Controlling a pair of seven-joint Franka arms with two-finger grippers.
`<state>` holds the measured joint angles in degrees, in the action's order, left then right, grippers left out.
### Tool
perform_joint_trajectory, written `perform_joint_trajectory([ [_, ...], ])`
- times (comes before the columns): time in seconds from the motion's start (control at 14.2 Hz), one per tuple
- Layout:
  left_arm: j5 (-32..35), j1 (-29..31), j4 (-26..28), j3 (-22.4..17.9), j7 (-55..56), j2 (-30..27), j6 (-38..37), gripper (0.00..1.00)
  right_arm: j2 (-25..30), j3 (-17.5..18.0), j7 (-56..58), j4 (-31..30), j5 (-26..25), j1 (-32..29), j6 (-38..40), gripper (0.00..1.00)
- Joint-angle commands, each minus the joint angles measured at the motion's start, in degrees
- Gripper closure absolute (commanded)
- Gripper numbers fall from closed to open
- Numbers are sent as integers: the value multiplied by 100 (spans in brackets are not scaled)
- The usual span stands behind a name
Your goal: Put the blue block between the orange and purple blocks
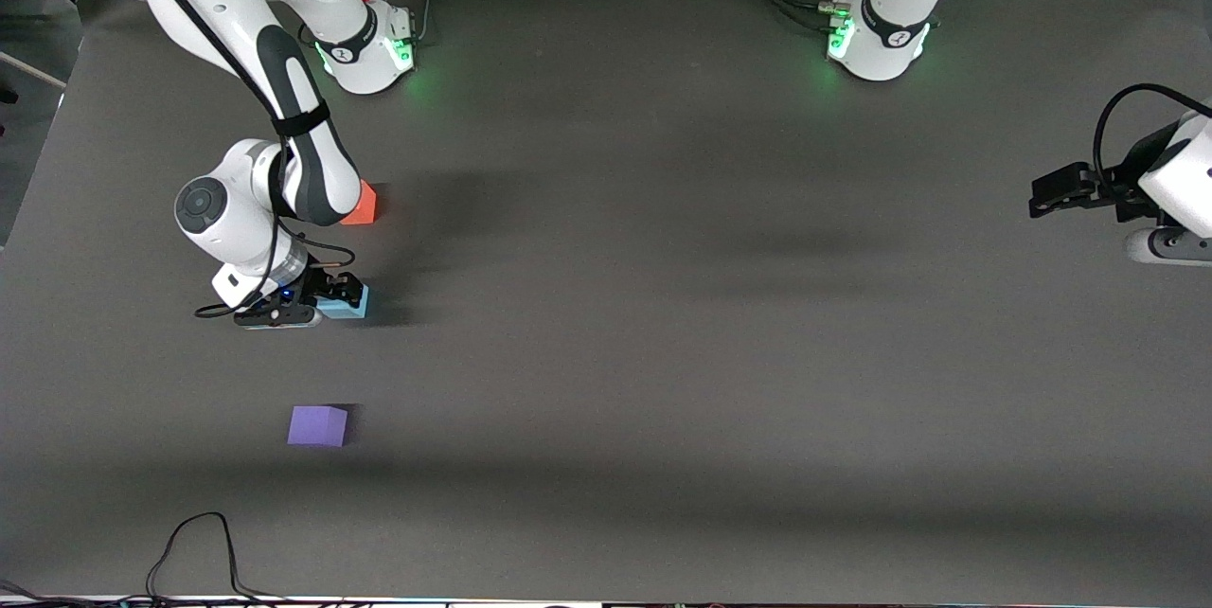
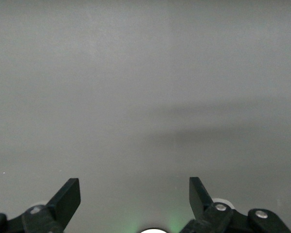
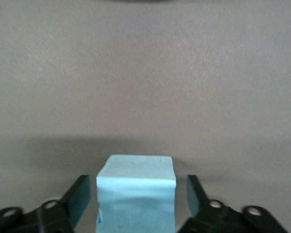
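Purple block (image 1: 318, 425) sits nearest the front camera, alone on the table (image 1: 663, 352), toward the right arm's end.

Next up at roughly 12 o'clock from it — blue block (image 1: 345, 305), on the table between purple and orange. Right gripper (image 1: 327, 297) is down around it. In the right wrist view the blue block (image 3: 136, 194) sits centred between the two fingers (image 3: 80, 199), a visible gap on each side — jaws apart, not clamped.

Orange block (image 1: 362, 205) is farthest, about 12 o'clock from blue, partly hidden by the right arm.

Left gripper (image 2: 135, 196) waits at the left arm's end, jaws apart, nothing between them.
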<state>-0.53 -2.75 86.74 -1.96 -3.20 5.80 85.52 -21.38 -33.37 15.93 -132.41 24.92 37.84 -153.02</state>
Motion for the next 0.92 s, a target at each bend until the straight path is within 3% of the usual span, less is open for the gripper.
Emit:
perform_joint_trajectory([
  [0.0, 97, 29, 124, 38, -93, -123, 105, 0, 484, -187, 200, 14, 189, 57, 210, 0],
  [0.35, 97, 46, 124, 38, -102, -123, 184, 0, 1627, -802, 174, 399, -39, 83, 1509, 0],
  [0.64, 97, 46, 124, 38, -102, -123, 184, 0, 1663, -996, -72, 1680, -663, 74, 3292, 0],
  [0.85, 97, 46, 124, 38, -102, -123, 184, 0, 1672, -909, -808, 2919, -1286, 31, 4794, 0],
])
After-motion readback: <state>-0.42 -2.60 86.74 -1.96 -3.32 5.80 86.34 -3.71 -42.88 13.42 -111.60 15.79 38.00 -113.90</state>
